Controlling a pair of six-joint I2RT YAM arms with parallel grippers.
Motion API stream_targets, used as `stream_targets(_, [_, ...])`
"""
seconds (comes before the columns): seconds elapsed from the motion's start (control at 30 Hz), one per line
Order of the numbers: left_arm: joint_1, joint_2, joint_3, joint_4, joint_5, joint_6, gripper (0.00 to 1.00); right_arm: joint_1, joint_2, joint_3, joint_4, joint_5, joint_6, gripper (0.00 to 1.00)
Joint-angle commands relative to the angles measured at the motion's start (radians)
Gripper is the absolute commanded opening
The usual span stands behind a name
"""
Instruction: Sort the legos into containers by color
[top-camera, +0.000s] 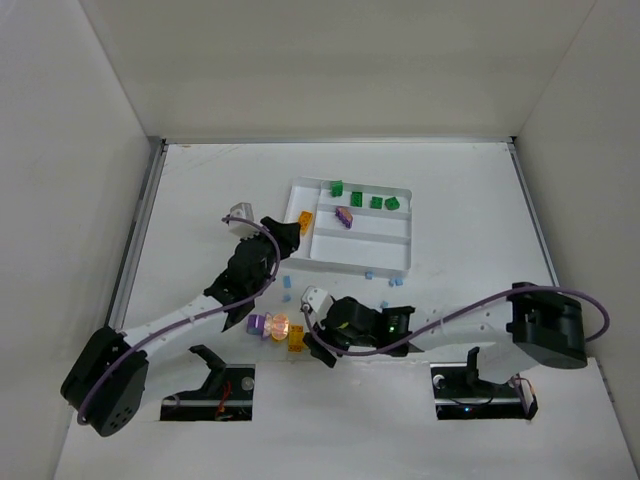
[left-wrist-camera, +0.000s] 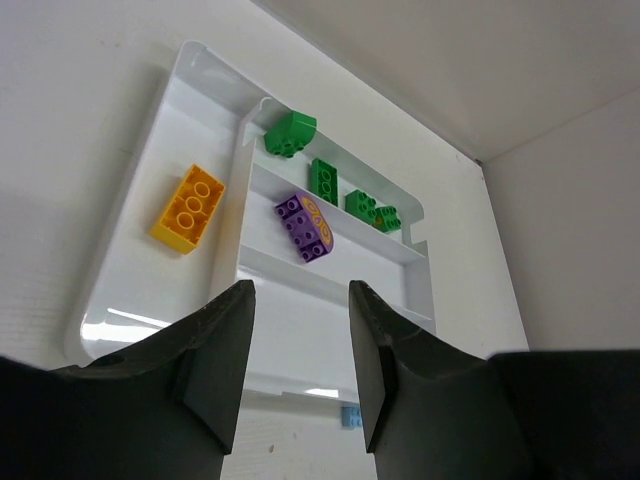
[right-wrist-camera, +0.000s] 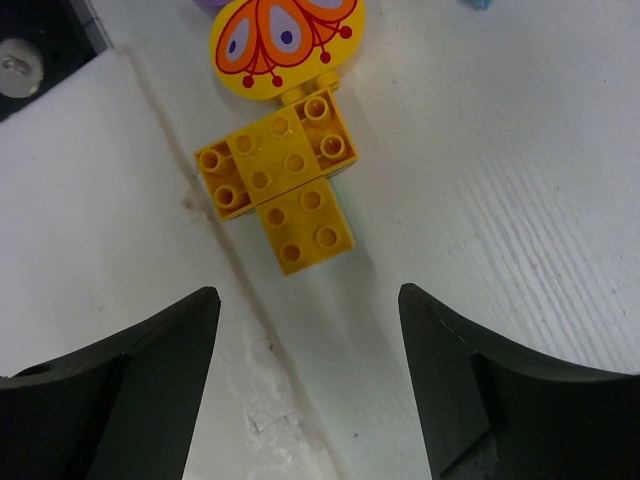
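Observation:
The white tray (top-camera: 400, 262) holds several green legos (top-camera: 364, 196) in its far compartment, a purple one (top-camera: 344, 216) in the middle one and an orange one (top-camera: 305, 220) in the left one. My left gripper (top-camera: 290, 234) hovers at the tray's left end, open and empty (left-wrist-camera: 300, 370); ahead of it lie the orange brick (left-wrist-camera: 189, 209), purple brick (left-wrist-camera: 304, 226) and green bricks (left-wrist-camera: 323, 180). My right gripper (top-camera: 313, 338) is open and empty (right-wrist-camera: 310, 380), just short of joined yellow bricks (right-wrist-camera: 285, 190) and a round yellow piece (right-wrist-camera: 288, 40).
On the table near the arms lie a purple lego (top-camera: 257, 323), the round piece (top-camera: 278, 325) and the yellow bricks (top-camera: 298, 340). Tiny light blue bricks (top-camera: 287, 289) are scattered in front of the tray, one by my left fingers (left-wrist-camera: 349, 417). White walls enclose the table.

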Motion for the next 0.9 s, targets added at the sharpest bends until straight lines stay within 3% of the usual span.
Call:
stream_targets(0.0, [0.027, -0.061, -0.026, -0.011, 0.045, 0.013, 0.40, 0.007, 0.076, 0.080, -0.005, 0.010, -0.088, 0.76])
stream_targets(0.43, [0.090, -0.121, -0.090, -0.040, 0.128, -0.025, 0.40, -0.005, 0.199, 0.137, 0.082, 0.016, -0.105, 0.66])
stream_targets(0.73, [0.104, -0.135, -0.093, -0.045, 0.159, -0.034, 0.40, -0.030, 0.155, 0.106, 0.102, 0.013, -0.088, 0.27])
stream_targets(0.87, [0.091, -0.126, -0.058, -0.052, 0.183, -0.034, 0.40, -0.090, 0.014, 0.022, 0.102, 0.000, -0.019, 0.23])
